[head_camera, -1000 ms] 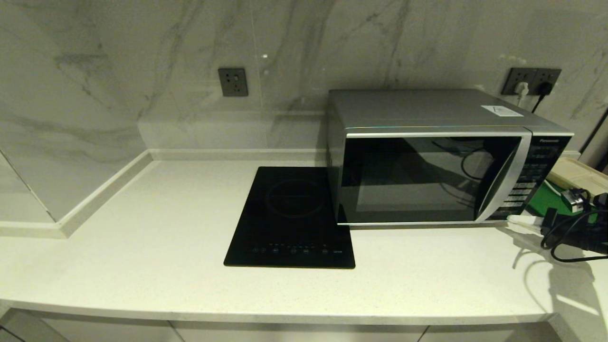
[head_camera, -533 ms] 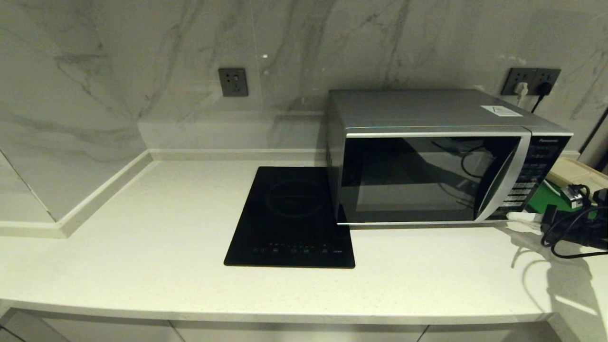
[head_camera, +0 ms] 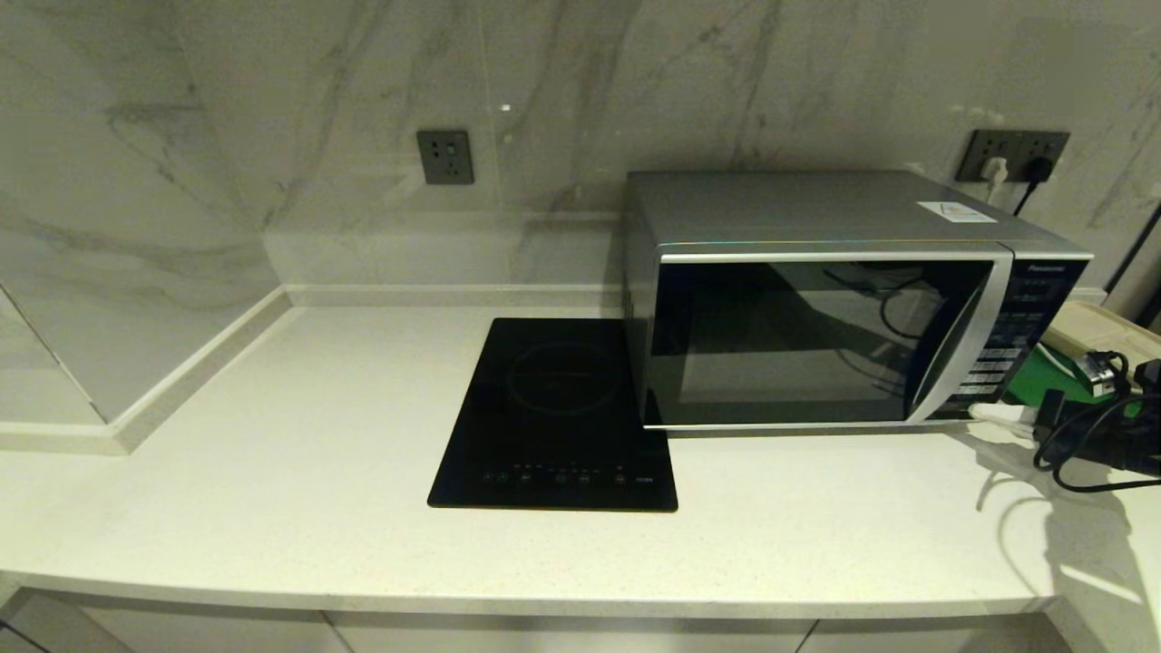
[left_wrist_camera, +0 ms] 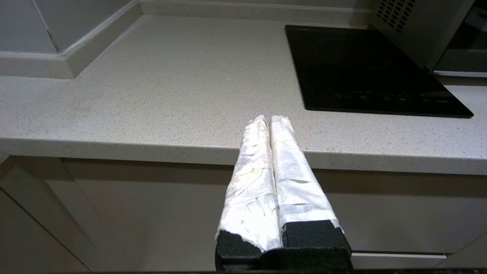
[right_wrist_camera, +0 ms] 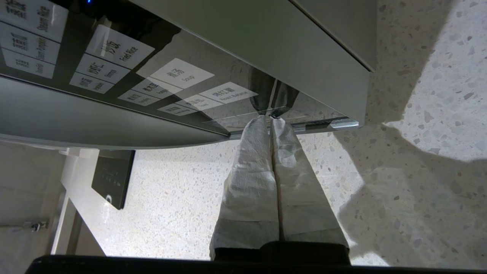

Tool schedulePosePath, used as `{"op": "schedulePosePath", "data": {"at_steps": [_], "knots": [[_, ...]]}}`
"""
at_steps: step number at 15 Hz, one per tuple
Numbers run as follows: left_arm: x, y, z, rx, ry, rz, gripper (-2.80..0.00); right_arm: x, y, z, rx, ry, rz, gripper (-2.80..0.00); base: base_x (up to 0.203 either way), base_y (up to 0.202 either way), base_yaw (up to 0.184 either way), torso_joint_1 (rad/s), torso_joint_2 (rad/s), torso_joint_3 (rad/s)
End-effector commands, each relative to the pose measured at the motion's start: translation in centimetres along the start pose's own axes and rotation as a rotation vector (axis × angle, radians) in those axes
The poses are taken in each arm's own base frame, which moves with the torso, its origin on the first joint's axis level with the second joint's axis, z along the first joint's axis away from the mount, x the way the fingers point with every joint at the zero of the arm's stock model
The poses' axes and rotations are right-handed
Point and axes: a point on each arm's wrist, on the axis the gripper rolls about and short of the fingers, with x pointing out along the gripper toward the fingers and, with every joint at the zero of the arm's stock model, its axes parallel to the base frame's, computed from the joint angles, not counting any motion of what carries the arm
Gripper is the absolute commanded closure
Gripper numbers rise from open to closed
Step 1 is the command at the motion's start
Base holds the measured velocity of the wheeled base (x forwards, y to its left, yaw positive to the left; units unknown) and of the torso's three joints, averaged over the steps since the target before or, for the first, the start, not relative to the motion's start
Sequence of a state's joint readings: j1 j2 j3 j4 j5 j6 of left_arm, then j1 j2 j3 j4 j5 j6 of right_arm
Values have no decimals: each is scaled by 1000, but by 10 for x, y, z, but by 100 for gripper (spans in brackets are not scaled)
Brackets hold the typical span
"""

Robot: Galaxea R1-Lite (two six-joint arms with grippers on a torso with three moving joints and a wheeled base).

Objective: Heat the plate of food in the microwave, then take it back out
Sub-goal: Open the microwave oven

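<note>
My right gripper [right_wrist_camera: 271, 120] is edging slightly closer, jaws pressed together, tips seemingly touching the microwave [head_camera: 816, 299] button panel [right_wrist_camera: 152, 83]; left gripper [left_wrist_camera: 270, 121] closed, parked.

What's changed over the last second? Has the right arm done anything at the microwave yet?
Only a little. The right gripper, fingers shut, crept slightly up and in toward the bottom corner of the microwave below its button panel, covering a bit more of the green tray. Nothing was grasped or released. The door is shut as before, and the cooktop has not moved.
</note>
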State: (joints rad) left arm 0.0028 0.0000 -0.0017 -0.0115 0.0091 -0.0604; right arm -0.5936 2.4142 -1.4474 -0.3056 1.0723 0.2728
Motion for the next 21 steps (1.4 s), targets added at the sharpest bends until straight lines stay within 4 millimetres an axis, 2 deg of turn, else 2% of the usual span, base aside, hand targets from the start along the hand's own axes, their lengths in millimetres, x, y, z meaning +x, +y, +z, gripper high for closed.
{"op": "schedulePosePath", "data": {"at_steps": [1, 4, 7, 8, 10, 13, 15, 16, 19, 20, 21], "knots": [[0, 0, 0, -1, -1, 0, 0, -3, 4, -4, 10, 7, 4, 0, 0, 0, 0, 0, 0, 0], [0, 0, 0, -1, -1, 0, 0, -20, 19, -14, 13, 10, -12, 0, 0, 0, 0, 0, 0, 0], [0, 0, 0, -1, -1, 0, 0, -46, 38, -23, -15, -14, -75, 0, 0, 0, 0, 0, 0, 0], [0, 0, 0, -1, -1, 0, 0, -57, 48, -22, -47, -30, -104, 0, 0, 0, 0, 0, 0, 0], [0, 0, 0, -1, -1, 0, 0, -77, 80, -11, -115, -78, -163, 0, 0, 0, 0, 0, 0, 0], [0, 0, 0, -1, -1, 0, 0, -105, 146, 6, -204, -140, -256, 0, 0, 0, 0, 0, 0, 0], [0, 0, 0, -1, -1, 0, 0, -115, 210, 10, -252, -139, -286, 0, 0, 0, 0, 0, 0, 0], [0, 0, 0, -1, -1, 0, 0, -109, 243, 9, -284, -120, -292, 0, 0, 0, 0, 0, 0, 0], [0, 0, 0, -1, -1, 0, 0, -91, 334, -17, -420, -78, -299, 0, 0, 0, 0, 0, 0, 0], [0, 0, 0, -1, -1, 0, 0, -94, 365, -31, -467, -68, -280, 0, 0, 0, 0, 0, 0, 0], [0, 0, 0, -1, -1, 0, 0, -106, 394, -48, -511, -66, -254, 0, 0, 0, 0, 0, 0, 0]]}}
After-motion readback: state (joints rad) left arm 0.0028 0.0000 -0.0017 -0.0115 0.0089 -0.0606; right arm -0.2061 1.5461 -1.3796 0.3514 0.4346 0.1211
